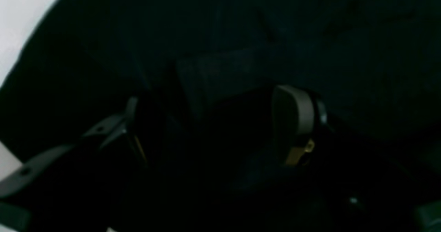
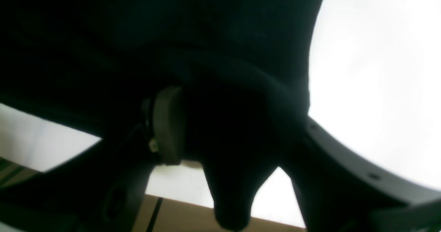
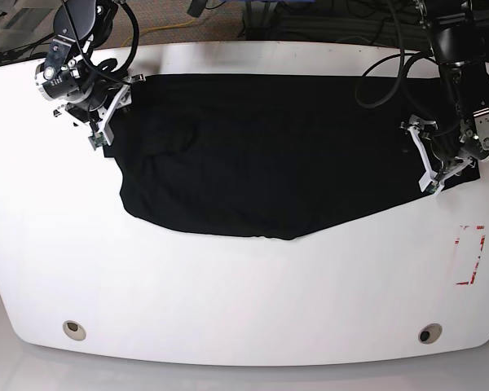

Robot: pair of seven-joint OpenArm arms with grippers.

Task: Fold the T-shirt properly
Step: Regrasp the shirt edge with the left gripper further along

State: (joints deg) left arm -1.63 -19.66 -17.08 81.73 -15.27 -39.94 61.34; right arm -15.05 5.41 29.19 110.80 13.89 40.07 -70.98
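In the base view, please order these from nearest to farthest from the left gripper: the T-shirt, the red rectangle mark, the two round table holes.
From the left gripper:
1. T-shirt, at the gripper.
2. Red rectangle mark, just below.
3. Right hole, near front edge.
4. Left hole, far across.

Left wrist view: dark and blurred throughout. T-shirt (image 1: 241, 35) fills nearly the whole picture as plain black; no print or seam can be made out. Left gripper (image 1: 220, 122): only one finger (image 1: 293, 118) reads clearly, the other lost in shadow.

Right wrist view: blurred, table (image 2: 379, 70) washed out white. Right gripper (image 2: 234, 122): cloth covers the gap.

Base view: shirt's chest print not visible. Both arms cut off by the far edge. Red mark (image 3: 470, 255) near right table edge too small to identify.
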